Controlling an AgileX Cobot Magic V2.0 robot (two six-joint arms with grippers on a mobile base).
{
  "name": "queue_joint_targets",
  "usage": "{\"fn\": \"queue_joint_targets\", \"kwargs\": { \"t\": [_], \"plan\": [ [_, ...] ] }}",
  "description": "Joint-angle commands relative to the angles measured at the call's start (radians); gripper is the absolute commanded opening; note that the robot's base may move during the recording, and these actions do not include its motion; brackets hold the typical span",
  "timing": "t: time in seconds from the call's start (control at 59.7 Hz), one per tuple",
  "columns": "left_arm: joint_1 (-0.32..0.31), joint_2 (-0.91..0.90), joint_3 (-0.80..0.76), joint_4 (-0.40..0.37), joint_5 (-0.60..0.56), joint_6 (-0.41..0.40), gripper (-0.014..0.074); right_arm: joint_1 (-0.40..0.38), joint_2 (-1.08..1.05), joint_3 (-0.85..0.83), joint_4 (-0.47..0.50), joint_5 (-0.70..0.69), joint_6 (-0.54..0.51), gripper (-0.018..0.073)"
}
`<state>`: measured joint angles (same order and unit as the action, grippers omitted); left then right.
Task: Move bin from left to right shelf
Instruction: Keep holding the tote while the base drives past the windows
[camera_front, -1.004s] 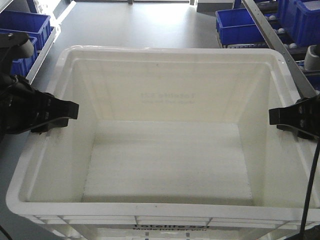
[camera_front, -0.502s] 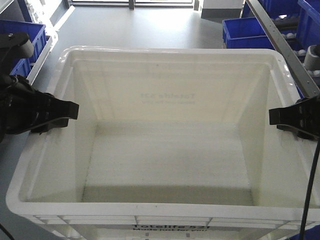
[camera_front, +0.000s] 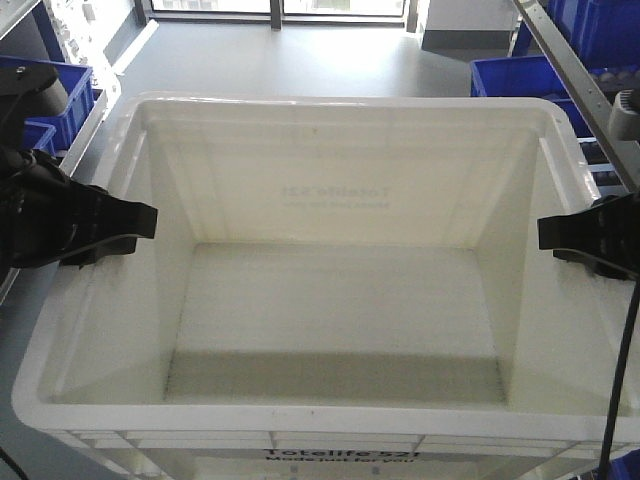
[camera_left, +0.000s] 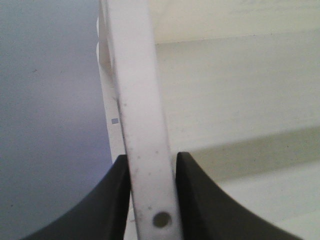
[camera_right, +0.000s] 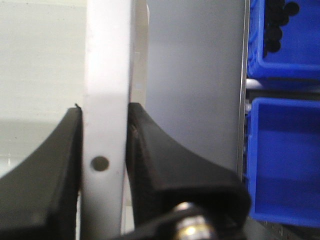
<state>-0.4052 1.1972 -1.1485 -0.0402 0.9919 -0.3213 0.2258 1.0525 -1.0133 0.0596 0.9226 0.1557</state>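
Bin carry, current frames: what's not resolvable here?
- Front view: whatever is under the bin, hidden by its own body.
- Right wrist view: dark round items in a blue bin, too blurred to identify.

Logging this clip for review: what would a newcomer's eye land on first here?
The large white Totelife bin fills the front view, empty. The left gripper and right gripper clamp its opposite side rims. Blue bins sit in the upper right background.
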Motion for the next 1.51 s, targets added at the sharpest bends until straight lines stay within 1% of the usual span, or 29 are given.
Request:
{"fn": "queue_joint_targets", "kwargs": {
  "t": [0.0, 1.49],
  "plan": [
    [-0.007, -0.04, -0.042, -0.019, -0.102, 0.021, -0.0006, -0.007, -0.023, -0.043, -0.019, -0.118, -0.014, 0.0],
    [-0.007, -0.04, -0.042, -0.019, -0.102, 0.021, -0.0006, -0.007, -0.023, -0.043, -0.019, -0.118, -0.014, 0.0]
  ]
}}
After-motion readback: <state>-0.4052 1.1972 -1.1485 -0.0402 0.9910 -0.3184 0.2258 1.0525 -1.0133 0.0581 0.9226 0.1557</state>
